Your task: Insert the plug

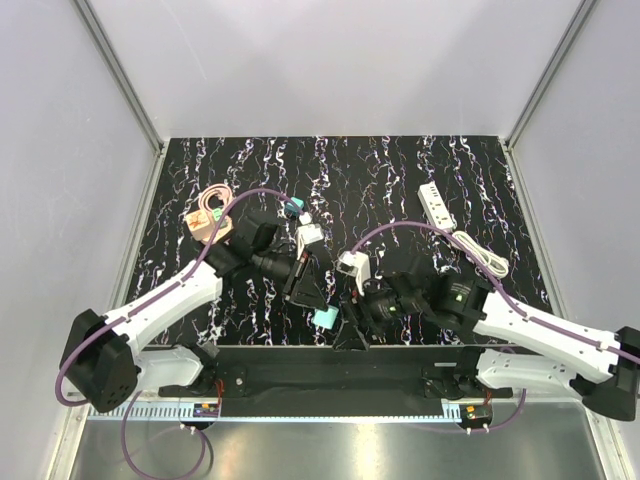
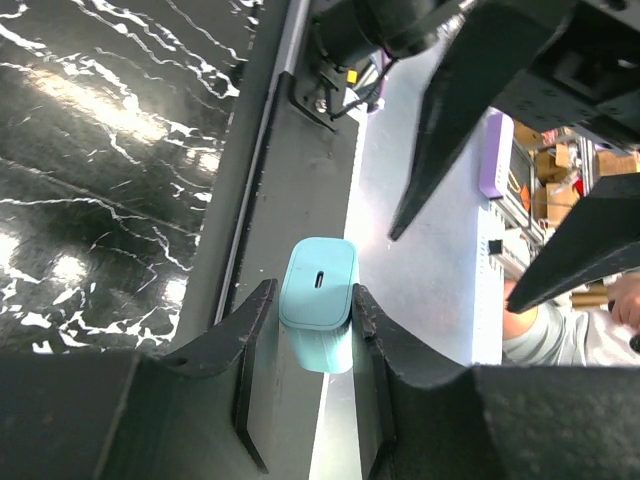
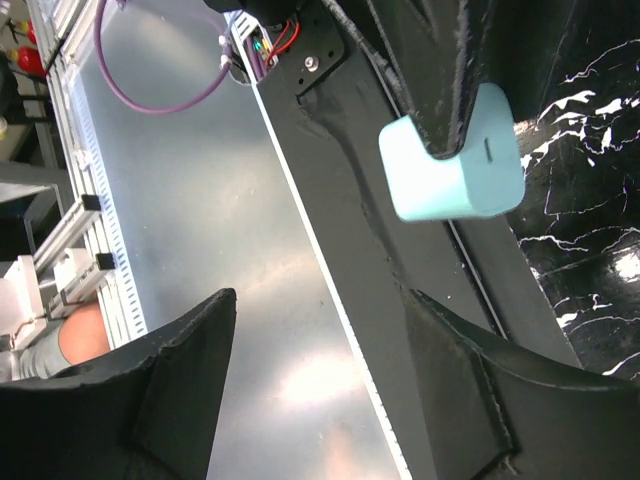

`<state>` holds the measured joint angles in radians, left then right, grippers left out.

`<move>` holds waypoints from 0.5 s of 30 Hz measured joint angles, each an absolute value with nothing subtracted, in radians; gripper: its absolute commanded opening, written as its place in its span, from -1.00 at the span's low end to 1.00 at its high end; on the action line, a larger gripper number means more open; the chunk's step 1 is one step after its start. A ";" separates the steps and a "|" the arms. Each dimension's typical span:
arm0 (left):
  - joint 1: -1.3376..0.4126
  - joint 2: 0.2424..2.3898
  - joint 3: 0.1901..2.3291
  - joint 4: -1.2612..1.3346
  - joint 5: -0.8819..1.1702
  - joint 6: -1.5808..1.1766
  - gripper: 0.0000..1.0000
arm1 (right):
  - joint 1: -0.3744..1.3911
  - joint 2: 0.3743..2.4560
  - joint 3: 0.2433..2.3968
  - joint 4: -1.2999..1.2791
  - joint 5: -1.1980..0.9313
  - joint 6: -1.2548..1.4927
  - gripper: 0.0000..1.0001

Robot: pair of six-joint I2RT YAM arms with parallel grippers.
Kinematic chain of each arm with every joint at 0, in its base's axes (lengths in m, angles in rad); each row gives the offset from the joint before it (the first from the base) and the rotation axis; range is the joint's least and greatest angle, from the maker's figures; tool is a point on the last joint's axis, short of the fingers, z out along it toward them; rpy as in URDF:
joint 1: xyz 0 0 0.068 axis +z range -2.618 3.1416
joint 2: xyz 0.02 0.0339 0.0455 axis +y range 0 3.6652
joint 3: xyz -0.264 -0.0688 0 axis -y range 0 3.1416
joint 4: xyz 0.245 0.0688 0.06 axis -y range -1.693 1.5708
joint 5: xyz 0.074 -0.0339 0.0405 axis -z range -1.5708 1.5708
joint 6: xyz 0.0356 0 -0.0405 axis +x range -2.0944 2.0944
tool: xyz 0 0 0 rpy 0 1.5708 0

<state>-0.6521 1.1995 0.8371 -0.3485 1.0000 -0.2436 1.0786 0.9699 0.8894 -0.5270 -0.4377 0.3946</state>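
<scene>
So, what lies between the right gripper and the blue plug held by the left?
Nothing; in the right wrist view, only open air separates the right gripper from the plug.

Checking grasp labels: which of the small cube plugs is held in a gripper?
The teal plug cube, pinched between the fingers of the left gripper at the near edge; the other cubes lie loose on the black tabletop.

The top camera is looking down from the near side. Both wrist cameras are closely viewing the plug [image 2: 318, 290] and the near rail [image 2: 290, 180].
</scene>
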 measured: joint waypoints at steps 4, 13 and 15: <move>-0.665 1.200 0.839 -0.356 1.023 -0.221 -1.00 | 1.078 1.032 0.941 -0.558 -0.455 0.365 0.48; -0.681 1.199 0.841 -0.369 1.060 -0.179 -1.00 | 1.061 1.126 1.025 -0.603 -0.464 0.307 0.31; -0.681 1.197 0.841 -0.369 1.061 -0.171 -1.00 | 1.056 1.136 1.031 -0.616 -0.466 0.302 0.32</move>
<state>-0.6807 1.1969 0.8410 -0.3695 1.0615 -0.1711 1.0561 1.1362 1.0313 -0.6155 -0.4656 0.3019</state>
